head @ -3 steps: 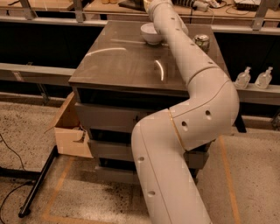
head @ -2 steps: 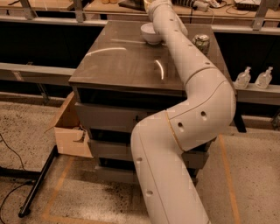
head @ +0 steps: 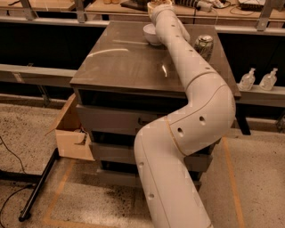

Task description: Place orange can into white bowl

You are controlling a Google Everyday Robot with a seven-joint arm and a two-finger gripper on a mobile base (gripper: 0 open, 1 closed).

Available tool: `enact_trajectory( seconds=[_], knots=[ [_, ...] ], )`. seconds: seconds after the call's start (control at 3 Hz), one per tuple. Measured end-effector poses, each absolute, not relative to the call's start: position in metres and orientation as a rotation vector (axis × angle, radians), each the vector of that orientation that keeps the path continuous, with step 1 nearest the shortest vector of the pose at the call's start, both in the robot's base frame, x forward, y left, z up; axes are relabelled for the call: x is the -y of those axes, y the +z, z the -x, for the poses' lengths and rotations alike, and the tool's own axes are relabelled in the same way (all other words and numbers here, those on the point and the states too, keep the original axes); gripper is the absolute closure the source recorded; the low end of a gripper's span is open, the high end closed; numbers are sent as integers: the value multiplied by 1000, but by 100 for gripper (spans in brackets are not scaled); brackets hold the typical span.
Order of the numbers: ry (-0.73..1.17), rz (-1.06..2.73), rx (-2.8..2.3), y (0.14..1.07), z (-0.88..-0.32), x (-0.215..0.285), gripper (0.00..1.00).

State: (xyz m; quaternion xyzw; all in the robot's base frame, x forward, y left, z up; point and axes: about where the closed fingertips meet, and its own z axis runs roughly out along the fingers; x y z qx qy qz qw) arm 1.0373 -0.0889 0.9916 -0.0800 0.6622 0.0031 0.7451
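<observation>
The white bowl [head: 150, 34] stands at the far side of the dark table top [head: 124, 62], just left of my arm. My gripper [head: 160, 4] is at the very top edge of the view, above and just behind the bowl, mostly cut off. An orange-gold sliver of the orange can [head: 156, 4] shows in it, so it looks shut on the can. The rest of the can is out of view.
A white and green can with a silver top [head: 204, 44] stands on the table right of my arm. An open cardboard box [head: 71, 131] sits on the floor to the left. Two clear bottles [head: 258, 80] stand on a low shelf to the right. A workbench runs behind the table.
My arm's elbow has shifted very slightly to the left. The bowl and the white and green can have not moved.
</observation>
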Motion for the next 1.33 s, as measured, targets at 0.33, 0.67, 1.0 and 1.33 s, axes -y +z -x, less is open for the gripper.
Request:
enact_trajectory(
  seconds=[0.33, 0.67, 1.0, 1.33],
  knots=[
    [0, 161, -1457, 980, -1041, 93, 86],
    [-7, 151, -1462, 968, -1045, 96, 62],
    [-9, 144, -1467, 959, -1048, 96, 39],
    [-9, 144, -1473, 952, -1050, 95, 16]
  ],
)
